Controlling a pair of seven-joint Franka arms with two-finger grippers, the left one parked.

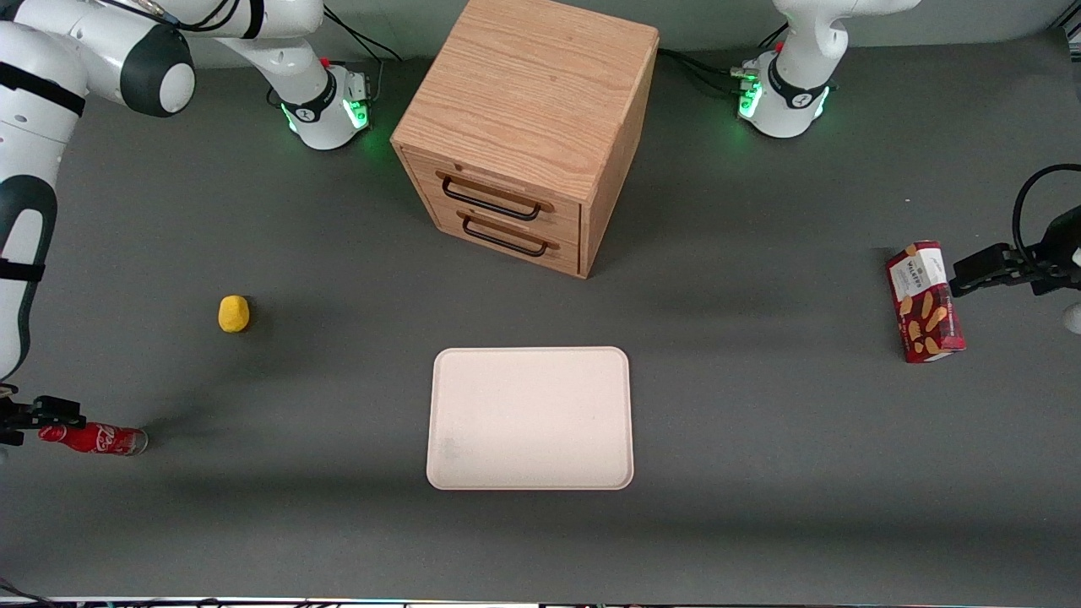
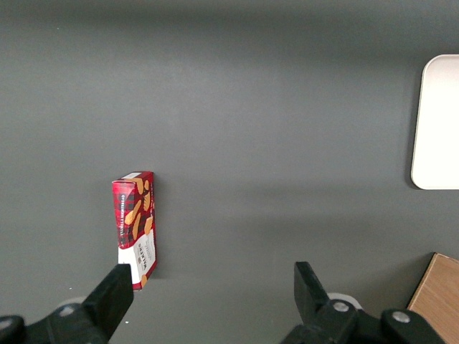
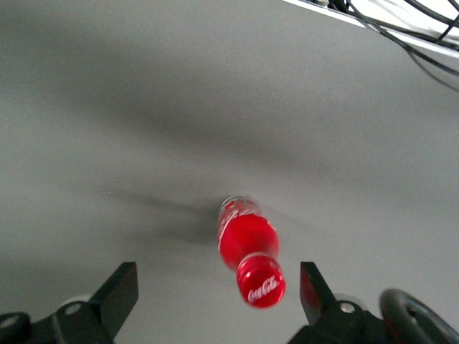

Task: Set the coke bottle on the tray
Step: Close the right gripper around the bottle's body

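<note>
The coke bottle (image 1: 97,439), small and red with white script, stands upright on the grey table at the working arm's end, near the front edge. Its cap points at my right gripper (image 1: 38,416). In the right wrist view the gripper (image 3: 215,283) is open, and the bottle (image 3: 247,240) shows its red cap between the two fingers, closer to one of them and touching neither. The pale cream tray (image 1: 530,418) lies flat and bare in the middle of the table, well away from the bottle; its edge shows in the left wrist view (image 2: 437,122).
A wooden two-drawer cabinet (image 1: 528,127) stands farther from the front camera than the tray. A small yellow object (image 1: 234,313) lies between bottle and cabinet. A red biscuit box (image 1: 925,301) stands toward the parked arm's end, also seen in the left wrist view (image 2: 136,226).
</note>
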